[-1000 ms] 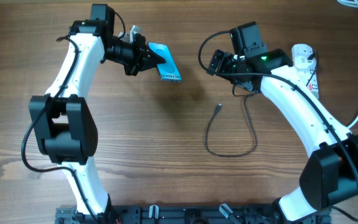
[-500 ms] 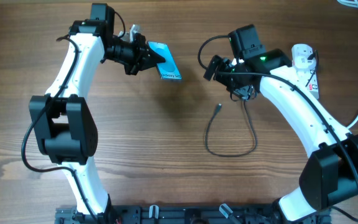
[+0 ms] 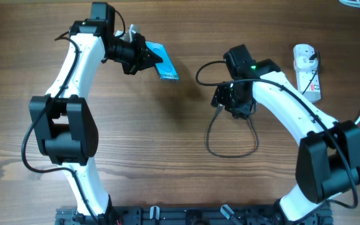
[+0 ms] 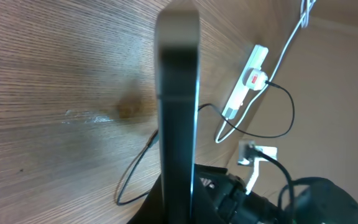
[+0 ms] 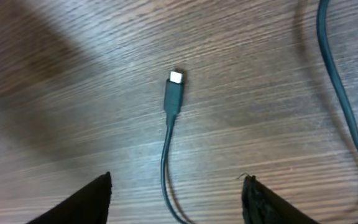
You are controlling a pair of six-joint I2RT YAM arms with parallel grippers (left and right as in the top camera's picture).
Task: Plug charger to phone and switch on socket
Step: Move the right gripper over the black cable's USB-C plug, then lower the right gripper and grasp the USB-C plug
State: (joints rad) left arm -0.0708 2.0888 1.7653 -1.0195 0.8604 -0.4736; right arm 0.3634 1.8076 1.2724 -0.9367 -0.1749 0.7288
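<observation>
The left gripper (image 3: 144,56) is clamped on the phone (image 3: 166,62), holding it edge-on above the table (image 3: 167,156) near the far edge, left of the middle. The right gripper (image 5: 179,199) hangs over the charger (image 3: 230,147) mid-table, its fingers (image 5: 95,199) spread apart on either side of the cable, touching nothing, with the connector tip lying just ahead. The socket (image 3: 306,72) lies by the far right corner, with a white plug in it.
</observation>
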